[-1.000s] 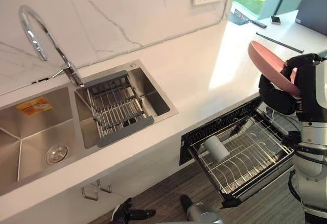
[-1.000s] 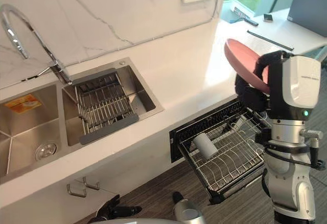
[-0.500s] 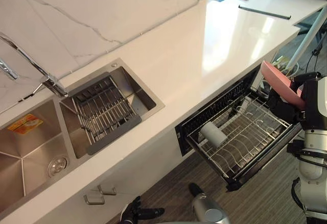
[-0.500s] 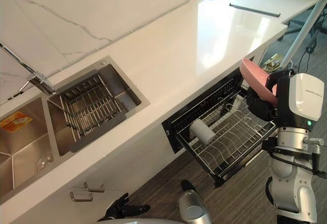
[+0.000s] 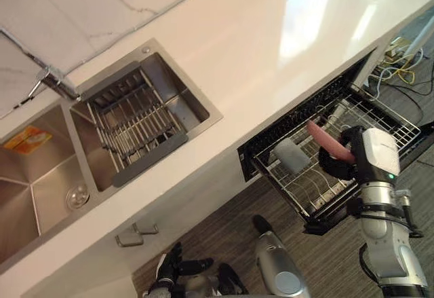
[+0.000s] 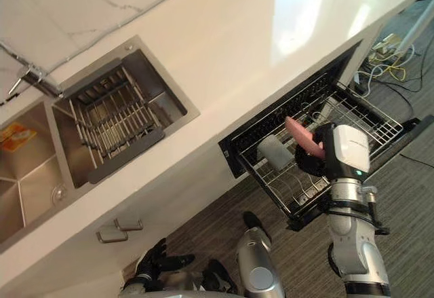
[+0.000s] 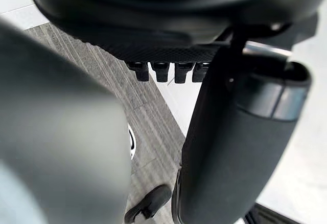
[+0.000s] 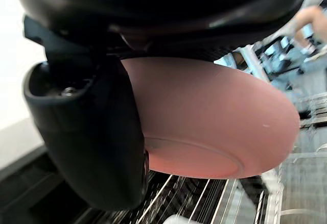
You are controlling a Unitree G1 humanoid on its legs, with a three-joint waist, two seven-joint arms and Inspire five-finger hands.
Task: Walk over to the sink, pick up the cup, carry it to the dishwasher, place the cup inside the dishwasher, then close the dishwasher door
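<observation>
Where counter (image 5: 271, 40) ends, d/w rack (image 5: 393, 127) juts over grey floor (image 5: 325, 264).

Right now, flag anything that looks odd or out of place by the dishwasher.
The right hand grips a pink dish, not a cup, tilted on edge above the pulled-out dishwasher rack. A white cup lies on its side in that rack, rather than upright.

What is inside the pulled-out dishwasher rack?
A white cup lies on its side among the wires of the rack. The right hand holds a pink plate just over it; whatever lies beneath plate and hand is hidden.
</observation>
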